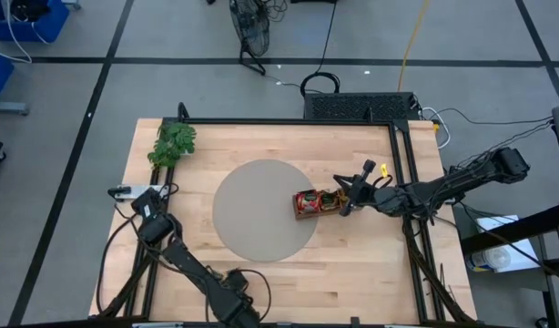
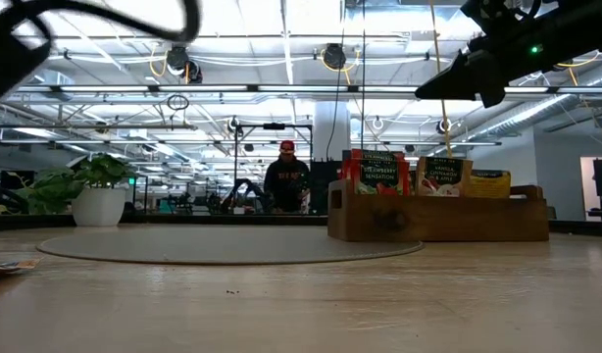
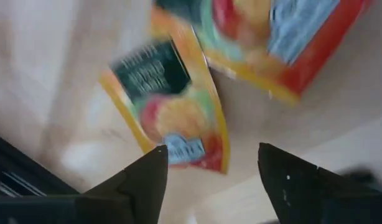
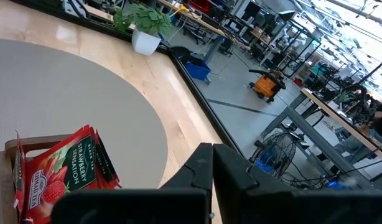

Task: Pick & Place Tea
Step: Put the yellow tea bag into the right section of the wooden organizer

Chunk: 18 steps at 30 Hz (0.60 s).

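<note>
Under open left gripper (image 3: pixel 209 180), orange-yellow sachets (image 3: pixel 172 106), hidden overhead

Overhead, table-level, two wrist views; tray (image 1: pixel 318 203) shared.

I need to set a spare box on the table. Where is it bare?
Most of the round grey mat is bare, as is the wood nearer than it. Crowded: the tray with the right claw beside it, and the left edge around the left claw.

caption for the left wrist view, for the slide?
Open left end effector above orange-yellow tea sachets lying on the wooden table.
</note>
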Tool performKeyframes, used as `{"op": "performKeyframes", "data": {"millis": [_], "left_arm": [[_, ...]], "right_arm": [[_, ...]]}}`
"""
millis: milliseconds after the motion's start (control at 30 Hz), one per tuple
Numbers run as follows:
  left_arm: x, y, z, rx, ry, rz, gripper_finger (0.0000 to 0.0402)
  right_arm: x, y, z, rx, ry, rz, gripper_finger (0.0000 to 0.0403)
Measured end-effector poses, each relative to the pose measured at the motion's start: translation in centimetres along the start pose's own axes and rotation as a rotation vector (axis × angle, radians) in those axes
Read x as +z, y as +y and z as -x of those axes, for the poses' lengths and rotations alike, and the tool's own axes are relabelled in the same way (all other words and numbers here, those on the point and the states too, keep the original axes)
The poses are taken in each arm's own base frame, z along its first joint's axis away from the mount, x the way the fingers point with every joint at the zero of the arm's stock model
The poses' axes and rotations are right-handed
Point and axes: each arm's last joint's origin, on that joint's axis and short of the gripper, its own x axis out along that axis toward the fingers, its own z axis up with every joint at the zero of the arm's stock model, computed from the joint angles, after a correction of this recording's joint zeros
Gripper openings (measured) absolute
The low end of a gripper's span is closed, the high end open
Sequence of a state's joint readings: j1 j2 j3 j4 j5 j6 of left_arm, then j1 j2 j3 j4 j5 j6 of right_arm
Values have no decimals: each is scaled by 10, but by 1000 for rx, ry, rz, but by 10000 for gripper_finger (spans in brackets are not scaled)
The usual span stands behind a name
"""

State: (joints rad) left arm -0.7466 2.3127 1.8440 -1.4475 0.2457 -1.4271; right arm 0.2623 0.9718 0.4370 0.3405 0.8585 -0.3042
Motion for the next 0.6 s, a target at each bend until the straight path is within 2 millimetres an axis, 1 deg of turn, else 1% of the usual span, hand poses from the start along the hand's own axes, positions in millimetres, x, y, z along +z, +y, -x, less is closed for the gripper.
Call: {"op": "performKeyframes", "data": {"millis": [100,300,600], "left_arm": [[-1,-2,-9,-14,56,1,236],[-3,-1,-19,-9,70,-15,212],[-2,0,-22,11,21,-16,187]], "right_arm": [[0,0,0,0,0,0,0],[0,0,0,0,0,0,0],[0,0,0,0,0,0,0]]}}
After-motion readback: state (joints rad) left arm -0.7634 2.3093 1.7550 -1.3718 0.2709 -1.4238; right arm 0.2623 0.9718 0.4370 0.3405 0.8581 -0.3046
